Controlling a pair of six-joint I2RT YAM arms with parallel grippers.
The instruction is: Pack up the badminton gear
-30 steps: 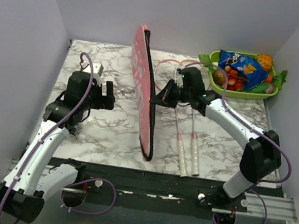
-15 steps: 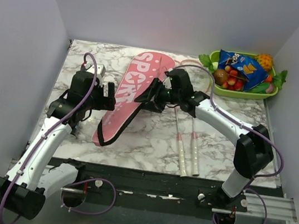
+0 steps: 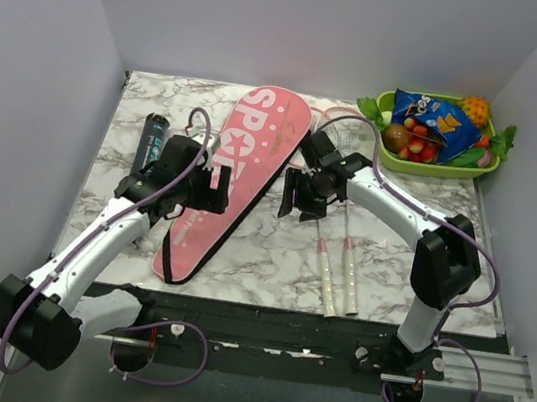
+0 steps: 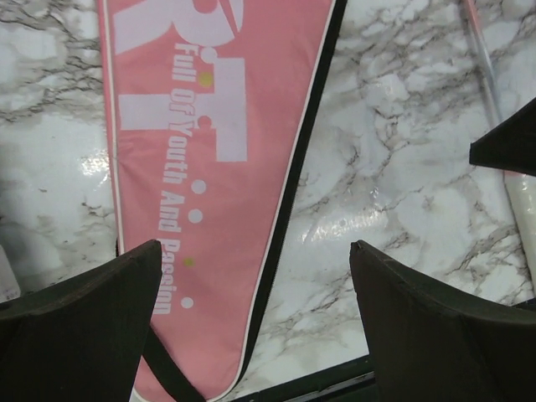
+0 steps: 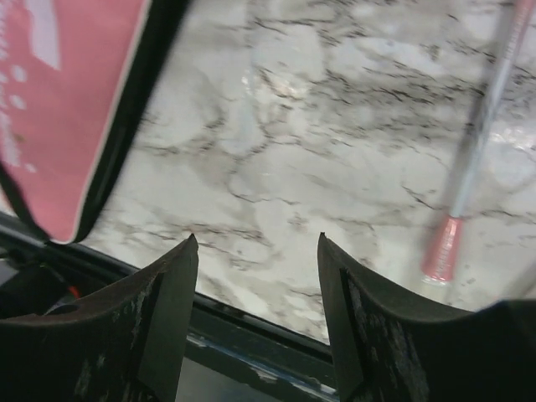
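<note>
long pink fabric racket bag [image 3: 242, 172] has dropped flat; my right claw [image 3: 295, 193] stands part-open and empty, left claw [image 3: 218, 189] wide, empty.

You had 1 pink racket bag [image 3: 263, 135] on the table, no more. Rackets [image 3: 328, 291]: 2, side by side. Dark tube [image 3: 149, 135]: 1. You had 1 green tray [image 3: 435, 170], w/ 1 blue snack bag [image 3: 433, 116] and 1 yellow pineapple [image 3: 477, 111] in it; the small red fruits were too bunched to count. Arms: 2, w/ 1 gripper ea., i.e. left gripper [image 3: 217, 190] and right gripper [image 3: 292, 197].
</note>
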